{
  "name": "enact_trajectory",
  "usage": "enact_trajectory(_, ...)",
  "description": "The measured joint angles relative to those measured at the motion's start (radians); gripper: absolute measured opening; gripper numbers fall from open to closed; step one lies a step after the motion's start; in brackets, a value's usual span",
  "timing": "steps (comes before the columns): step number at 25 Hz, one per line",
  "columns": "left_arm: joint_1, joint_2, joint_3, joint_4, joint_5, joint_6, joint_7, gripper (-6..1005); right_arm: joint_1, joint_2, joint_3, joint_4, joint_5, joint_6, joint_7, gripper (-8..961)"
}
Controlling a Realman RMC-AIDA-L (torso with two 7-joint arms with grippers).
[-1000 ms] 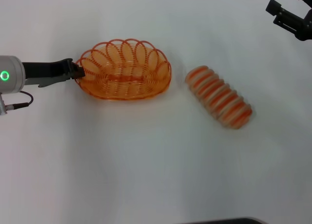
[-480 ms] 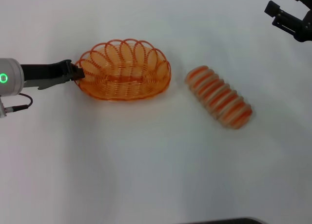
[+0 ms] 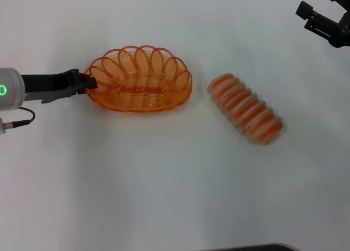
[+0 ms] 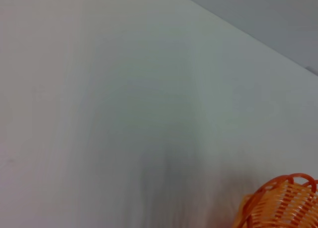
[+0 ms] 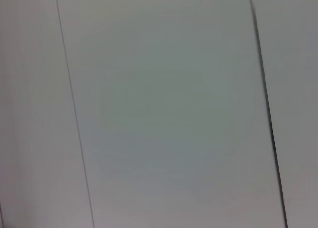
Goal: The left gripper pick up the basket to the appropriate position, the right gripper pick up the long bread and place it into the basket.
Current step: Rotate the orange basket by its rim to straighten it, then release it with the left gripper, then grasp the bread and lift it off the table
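A: Is the black two-fingered left gripper (image 3: 90,82) clamped on the oval orange wire basket (image 3: 139,79)?

B: No, opening to let go of its left-end rim. A thin bite could slip, tipping the basket toward the striped beige long bread (image 3: 245,108) beyond it.

A: And the right gripper (image 3: 322,22)?

B: Far off, fingers spread, empty.

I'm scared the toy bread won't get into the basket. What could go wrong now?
The left gripper is letting go of the rim at one end of the oval orange wire basket, so the basket could tilt or slip out when lifted.

The striped beige-and-orange long bread lies slanted, close beside the basket; moving the basket might bump it.

The right gripper is far off near the table's far corner, and the bread is nearly as long as the basket, so it could catch on the rim.
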Motion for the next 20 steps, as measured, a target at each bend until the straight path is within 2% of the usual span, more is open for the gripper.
enact_trajectory(2, 0.003, 0.002, 0.0, 0.011, 0.0, 0.005, 0.002, 144, 0.002, 0.0, 0.0, 0.004, 0.0, 0.0, 0.0, 914)
enact_trajectory(11, 0.015, 0.003, -0.007, 0.09, -0.018, 0.052, 0.08, 497, 0.002, 0.0, 0.0, 0.008, 0.002, 0.002, 0.0, 914)
enact_trajectory(14, 0.019, 0.005, -0.03, 0.106, -0.064, 0.085, 0.164, 619, 0.003, 0.0, 0.0, 0.009, 0.003, 0.002, 0.001, 914)
enact_trajectory(18, 0.02, 0.008, -0.106, 0.108, -0.153, 0.152, 0.31, 797, 0.006, 0.0, 0.001, 0.009, 0.004, -0.002, 0.022, 914)
enact_trajectory(20, 0.026, 0.009, -0.154, 0.109, -0.218, 0.201, 0.44, 814, 0.007, -0.001, 0.001, 0.002, 0.002, -0.008, 0.05, 914)
